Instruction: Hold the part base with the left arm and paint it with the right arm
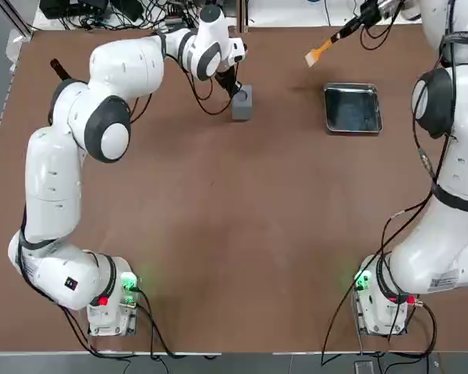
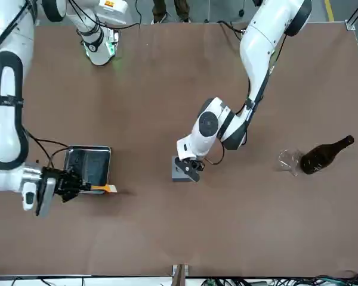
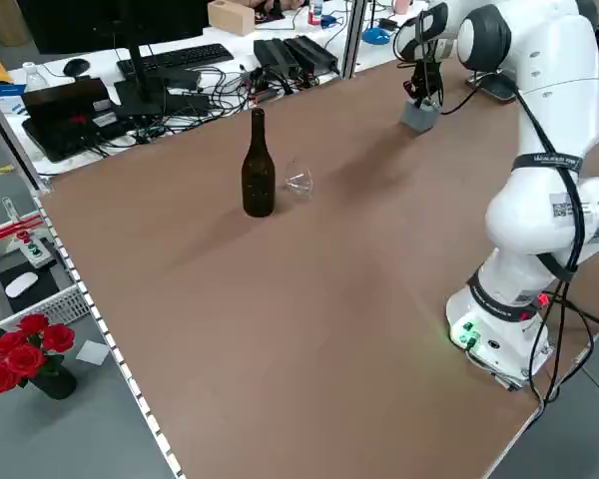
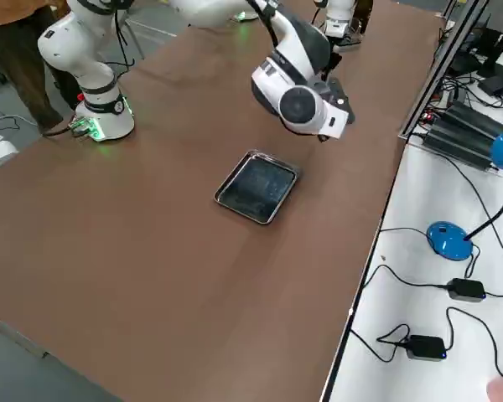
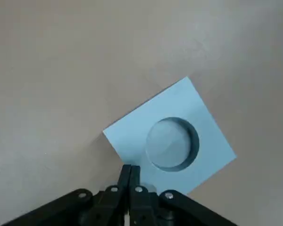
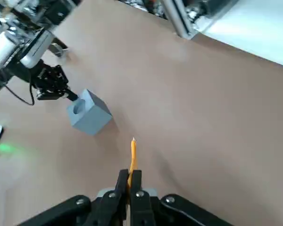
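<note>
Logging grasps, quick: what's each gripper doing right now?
Left gripper: shut, just above the grey square block.
Right gripper: shut on an orange-bristled brush.

On your tabletop [image 1: 218,234], the block [image 1: 242,102] sits at the far middle, with the tray [image 1: 352,108] well apart to its right. The bottle [image 2: 325,154] and glass [image 2: 289,160] stand far to its left.
</note>
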Robot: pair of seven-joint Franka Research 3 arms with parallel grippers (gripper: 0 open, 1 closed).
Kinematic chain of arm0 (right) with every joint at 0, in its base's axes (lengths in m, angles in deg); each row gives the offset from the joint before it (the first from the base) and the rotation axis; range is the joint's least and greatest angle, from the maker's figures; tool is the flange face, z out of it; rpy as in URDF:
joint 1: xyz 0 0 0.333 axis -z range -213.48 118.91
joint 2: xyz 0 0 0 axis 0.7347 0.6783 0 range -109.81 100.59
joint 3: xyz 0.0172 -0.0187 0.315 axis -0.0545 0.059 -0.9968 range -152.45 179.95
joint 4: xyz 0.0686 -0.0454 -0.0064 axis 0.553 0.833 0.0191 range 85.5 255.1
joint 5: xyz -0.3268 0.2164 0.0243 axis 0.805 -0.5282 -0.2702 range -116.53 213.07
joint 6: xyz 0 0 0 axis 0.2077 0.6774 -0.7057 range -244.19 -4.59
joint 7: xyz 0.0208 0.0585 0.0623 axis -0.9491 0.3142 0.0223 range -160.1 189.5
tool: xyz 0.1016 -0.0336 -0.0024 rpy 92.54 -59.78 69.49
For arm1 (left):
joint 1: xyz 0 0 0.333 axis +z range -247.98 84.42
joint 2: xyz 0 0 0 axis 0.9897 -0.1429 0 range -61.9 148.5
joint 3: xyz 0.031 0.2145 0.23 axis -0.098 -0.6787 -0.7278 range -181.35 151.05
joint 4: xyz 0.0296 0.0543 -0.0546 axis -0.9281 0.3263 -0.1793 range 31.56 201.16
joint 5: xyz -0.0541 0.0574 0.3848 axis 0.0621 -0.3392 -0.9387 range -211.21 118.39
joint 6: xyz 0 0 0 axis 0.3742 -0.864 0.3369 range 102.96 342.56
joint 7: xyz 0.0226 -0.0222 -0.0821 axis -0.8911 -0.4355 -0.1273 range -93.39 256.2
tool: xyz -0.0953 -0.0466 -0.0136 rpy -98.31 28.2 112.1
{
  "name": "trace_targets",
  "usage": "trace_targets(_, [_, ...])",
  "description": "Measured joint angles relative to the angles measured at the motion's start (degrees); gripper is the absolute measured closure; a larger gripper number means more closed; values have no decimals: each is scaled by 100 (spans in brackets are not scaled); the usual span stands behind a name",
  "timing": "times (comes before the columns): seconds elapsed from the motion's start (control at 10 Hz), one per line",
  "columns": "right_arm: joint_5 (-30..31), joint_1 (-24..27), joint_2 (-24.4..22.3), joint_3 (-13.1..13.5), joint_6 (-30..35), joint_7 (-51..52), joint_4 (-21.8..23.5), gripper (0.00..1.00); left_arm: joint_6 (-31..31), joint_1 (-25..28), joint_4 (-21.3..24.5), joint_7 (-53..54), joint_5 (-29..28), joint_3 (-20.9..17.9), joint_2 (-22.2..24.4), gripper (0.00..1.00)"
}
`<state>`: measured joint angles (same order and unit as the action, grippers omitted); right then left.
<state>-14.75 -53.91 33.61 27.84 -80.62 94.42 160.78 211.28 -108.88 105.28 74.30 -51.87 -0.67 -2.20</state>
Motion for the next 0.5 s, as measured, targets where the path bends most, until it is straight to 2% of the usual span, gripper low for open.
trace_targets(0.3, [-1202,1,548,-98,309,1962,195,95,0,0,-2,0,0,0,-2,95])
trace_targets(0.5, [-1812,-10,802,-361,327,3085,292,95,0,0,-3,0,0,0,-2,95])
